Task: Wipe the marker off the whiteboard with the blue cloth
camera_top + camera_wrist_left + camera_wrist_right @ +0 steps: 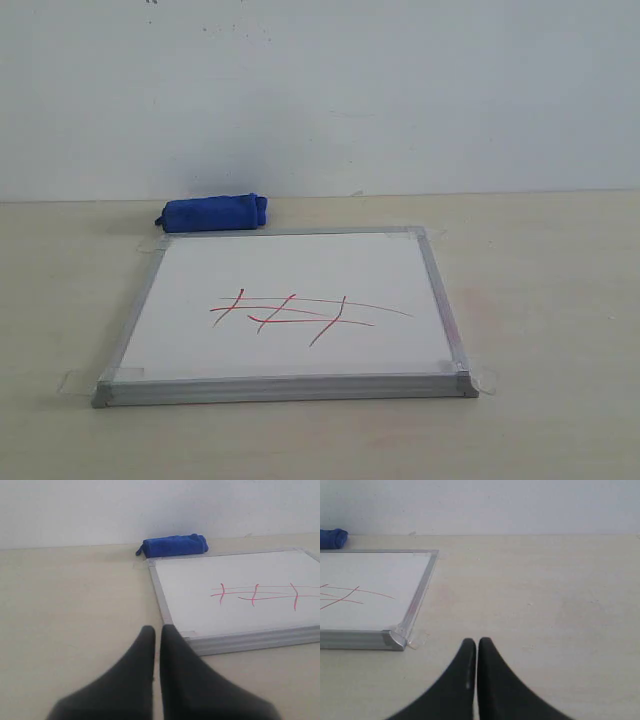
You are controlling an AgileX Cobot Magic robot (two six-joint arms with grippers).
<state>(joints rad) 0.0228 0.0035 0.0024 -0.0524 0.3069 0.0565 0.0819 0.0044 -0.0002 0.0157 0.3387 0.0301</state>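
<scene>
The whiteboard (290,300) lies flat on the table, silver-framed, with tape tabs at its corners. Red marker (300,312) lines cross its middle, long strokes cut by short slanted ones. The blue cloth (213,213), a rolled plush bundle, rests on the table just behind the board's far left corner. Neither gripper shows in the exterior view. My left gripper (158,630) is shut and empty, off the near left corner of the whiteboard (240,592), with the blue cloth (174,545) far ahead. My right gripper (477,642) is shut and empty, beside the whiteboard (370,587) near its right corner.
A pale wooden table (540,300) carries everything. A white wall (400,90) rises right behind the cloth. Clear tape tabs (486,380) stick out from the board's front corners.
</scene>
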